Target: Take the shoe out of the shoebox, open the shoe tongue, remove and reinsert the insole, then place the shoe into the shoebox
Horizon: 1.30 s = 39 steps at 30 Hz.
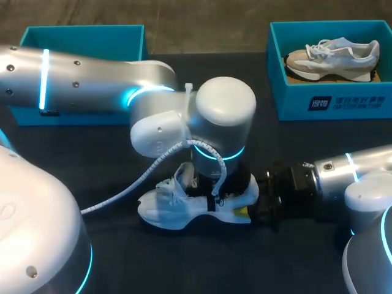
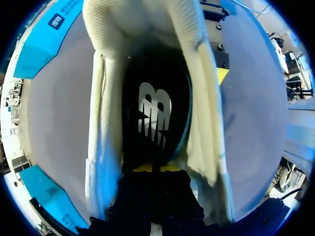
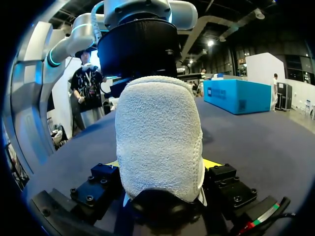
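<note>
A white shoe (image 1: 177, 205) lies on its sole mid-table, toe to the left. My left gripper (image 1: 211, 184) points down into its opening from above. In the left wrist view the yellow tips of that gripper (image 2: 153, 168) are pressed together forward of the heel end of the black insole (image 2: 155, 123), which lies inside the shoe (image 2: 202, 128). My right gripper (image 1: 248, 205) comes in from the right and clasps the heel. In the right wrist view the white heel (image 3: 160, 137) fills the gap of the right gripper (image 3: 160, 164), a yellow fingertip (image 3: 212, 163) against each side.
A teal shoebox (image 1: 331, 104) at the back right holds a second, beige and white shoe (image 1: 334, 58). Another teal box (image 1: 86, 37) stands at the back left, partly behind my left arm. A white cable (image 1: 122, 190) trails from the left wrist toward the big white arm part at the lower left.
</note>
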Available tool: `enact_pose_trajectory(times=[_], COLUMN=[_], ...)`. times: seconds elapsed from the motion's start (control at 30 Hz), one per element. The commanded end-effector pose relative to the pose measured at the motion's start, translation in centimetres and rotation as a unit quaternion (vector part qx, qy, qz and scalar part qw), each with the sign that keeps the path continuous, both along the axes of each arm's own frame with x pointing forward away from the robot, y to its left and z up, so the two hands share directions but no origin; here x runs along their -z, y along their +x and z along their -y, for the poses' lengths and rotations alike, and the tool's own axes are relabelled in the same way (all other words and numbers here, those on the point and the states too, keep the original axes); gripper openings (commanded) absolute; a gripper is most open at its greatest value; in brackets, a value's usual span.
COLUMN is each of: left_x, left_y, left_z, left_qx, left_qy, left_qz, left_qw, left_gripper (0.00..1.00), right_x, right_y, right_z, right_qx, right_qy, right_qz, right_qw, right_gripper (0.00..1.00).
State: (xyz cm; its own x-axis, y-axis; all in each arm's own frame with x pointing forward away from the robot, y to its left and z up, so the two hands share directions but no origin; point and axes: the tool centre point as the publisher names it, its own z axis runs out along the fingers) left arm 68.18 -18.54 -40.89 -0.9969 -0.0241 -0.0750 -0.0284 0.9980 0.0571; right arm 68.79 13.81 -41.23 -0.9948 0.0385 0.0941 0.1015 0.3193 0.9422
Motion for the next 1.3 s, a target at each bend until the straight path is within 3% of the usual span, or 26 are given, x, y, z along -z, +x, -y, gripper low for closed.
enact_pose_trajectory(times=[0.03,0.47,0.9,1.3], left_x=[-0.4,-3.1,-4.9,-7.0], left_y=[0.1,-1.7,-1.8,-2.2], left_z=[-0.7,-1.0,-1.8,-2.1], left_qx=[0.008,0.033,0.061,0.094], left_qy=[-0.031,-0.097,-0.167,-0.215], left_qz=[-0.019,-0.088,-0.166,-0.194], left_qw=[0.999,0.991,0.97,0.953], left_gripper=[0.0,0.0,0.0,0.0], right_x=[0.0,0.0,0.0,0.0], right_y=[-0.2,-0.2,-0.2,-0.2], right_z=[-0.2,-0.2,-0.2,-0.2], right_qx=[0.001,0.001,0.001,0.001], right_qy=[-0.001,-0.001,-0.001,-0.001], right_qz=[0.0,0.0,0.0,0.0], right_qw=[1.0,1.0,1.0,1.0], right_gripper=[0.0,0.0,0.0,0.0])
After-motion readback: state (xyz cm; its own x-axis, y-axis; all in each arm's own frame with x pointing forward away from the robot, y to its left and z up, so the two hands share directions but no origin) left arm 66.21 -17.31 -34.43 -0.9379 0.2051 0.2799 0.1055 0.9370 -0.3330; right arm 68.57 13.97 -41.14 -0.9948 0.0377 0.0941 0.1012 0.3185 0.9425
